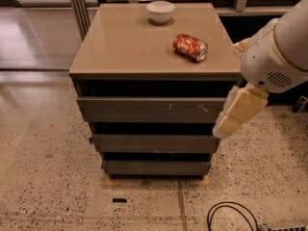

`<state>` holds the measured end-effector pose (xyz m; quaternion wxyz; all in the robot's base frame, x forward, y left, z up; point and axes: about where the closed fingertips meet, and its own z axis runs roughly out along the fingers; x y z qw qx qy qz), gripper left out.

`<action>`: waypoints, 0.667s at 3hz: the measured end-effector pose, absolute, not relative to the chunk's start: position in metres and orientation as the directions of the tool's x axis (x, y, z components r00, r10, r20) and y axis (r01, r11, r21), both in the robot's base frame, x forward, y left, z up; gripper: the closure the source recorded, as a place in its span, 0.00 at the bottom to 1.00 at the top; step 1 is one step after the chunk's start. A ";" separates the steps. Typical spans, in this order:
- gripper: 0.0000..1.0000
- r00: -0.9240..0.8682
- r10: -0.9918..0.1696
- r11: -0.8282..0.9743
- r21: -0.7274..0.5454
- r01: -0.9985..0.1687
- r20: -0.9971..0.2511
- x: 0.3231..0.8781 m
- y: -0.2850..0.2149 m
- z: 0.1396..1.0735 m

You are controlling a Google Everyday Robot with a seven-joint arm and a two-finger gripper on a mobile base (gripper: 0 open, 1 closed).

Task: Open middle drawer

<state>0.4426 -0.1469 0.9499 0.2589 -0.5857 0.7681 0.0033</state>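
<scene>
- Middle drawer: second of three stacked fronts, at about 8 o'clock from tool, its 3 o'clock end near tool tip.
- Dark grey, flat, handleless, unscratched; small blue bit at 9 o'clock end.
- Tool: cream, above surface at its 4 o'clock corner; opening cannot be told.

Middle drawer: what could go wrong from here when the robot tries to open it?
1. The gripper hangs at the right end of the scratched top front, above the middle drawer; it might catch the wrong one.
2. The middle drawer's front is flat, with no handle, so a grip could slip.
3. The arm is close to the red can lying on its side; a bump may roll it off.
</scene>
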 end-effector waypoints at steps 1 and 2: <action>0.00 -0.172 -0.877 0.326 -0.294 -0.899 -0.449 0.452 -0.125 0.917; 0.00 -0.193 -0.844 0.358 -0.258 -0.897 -0.500 0.458 -0.112 0.881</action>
